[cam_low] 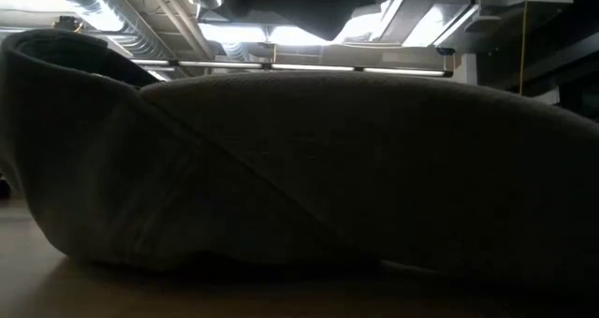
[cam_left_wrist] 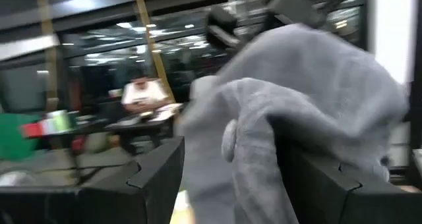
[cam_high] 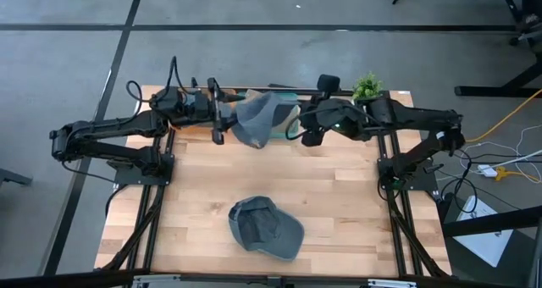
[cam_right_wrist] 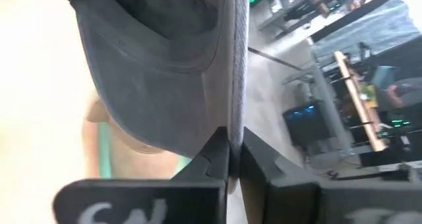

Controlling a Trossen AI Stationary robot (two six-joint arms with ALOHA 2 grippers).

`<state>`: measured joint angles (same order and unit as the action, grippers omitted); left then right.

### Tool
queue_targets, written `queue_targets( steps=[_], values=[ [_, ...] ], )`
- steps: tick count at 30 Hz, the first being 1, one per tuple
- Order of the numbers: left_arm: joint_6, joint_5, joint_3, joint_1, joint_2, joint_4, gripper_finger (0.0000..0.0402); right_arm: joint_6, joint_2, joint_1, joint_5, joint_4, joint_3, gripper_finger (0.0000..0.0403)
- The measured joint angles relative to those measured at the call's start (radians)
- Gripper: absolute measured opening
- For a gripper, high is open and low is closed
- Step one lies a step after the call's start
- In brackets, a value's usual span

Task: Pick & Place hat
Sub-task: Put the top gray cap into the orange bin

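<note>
A: On the left, what is the left pincer (cam_high: 222,119) doing?

B: It is at the far edge of the wooden surface (cam_high: 339,203). Its two fingers (cam_left_wrist: 151,178) stand wide apart, and the grey fabric of the held hat (cam_high: 258,119) hangs between them. I think it is released; I cannot see the fingers pressing the cloth.

A: And this hat, where is it exactly?

B: It is lifted above the far middle of the surface, between both arms. In the left wrist view it fills the space in front of the camera.

A: Then the right pincer (cam_high: 303,129)?

B: It is just beside the hat on the right side. In the right wrist view its fingers (cam_right_wrist: 224,155) are clenched on the thin edge of the hat's brim.

A: Is there something else on the surface?

B: Yes, a second hat (cam_high: 264,228) lies near the front middle, well apart from both arms. The low view is almost filled by it. A small green plant (cam_high: 367,86) stands at the far right corner.
</note>
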<state>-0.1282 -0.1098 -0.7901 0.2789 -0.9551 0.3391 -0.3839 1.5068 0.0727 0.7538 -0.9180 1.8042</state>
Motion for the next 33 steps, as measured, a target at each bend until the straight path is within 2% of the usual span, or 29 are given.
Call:
queue_targets(
  steps=[2, 10, 15, 18, 22, 25, 29, 33],
  values=[
    [-0.015, 0.059, 0.000, -0.009, -0.001, 0.000, 0.0235, 0.020, 0.007, 0.000, -0.016, 0.003, 0.000, 0.0015],
    [0.009, 0.139, 0.000, -0.019, -0.004, -0.033, 0.0235, 0.069, 0.006, 0.000, -0.043, 0.065, -0.001, 0.0033],
    [0.033, 0.271, 0.000, -0.019, -0.004, -0.026, 0.0235, 0.113, 0.005, 0.000, -0.116, 0.064, -0.001, 0.0015],
    [0.032, 0.302, 0.000, -0.019, -0.004, -0.023, 0.0226, 0.137, 0.005, -0.002, -0.122, 0.063, -0.001, 0.0015],
    [0.020, 0.301, 0.000, -0.019, -0.004, -0.022, 0.0178, 0.149, 0.005, -0.003, -0.120, 0.063, -0.001, 0.0032],
    [0.019, 0.301, 0.000, -0.019, -0.004, -0.022, 0.0121, 0.165, 0.005, -0.003, -0.120, 0.064, -0.001, 0.0044],
    [0.019, 0.302, 0.000, -0.019, -0.004, -0.022, 0.0033, 0.178, 0.005, -0.003, -0.121, 0.064, 0.000, 0.0037],
    [0.028, 0.375, 0.000, -0.018, -0.004, -0.022, 0.0022, 0.189, 0.005, -0.004, -0.167, 0.063, 0.000, 0.0024]
  ],
)
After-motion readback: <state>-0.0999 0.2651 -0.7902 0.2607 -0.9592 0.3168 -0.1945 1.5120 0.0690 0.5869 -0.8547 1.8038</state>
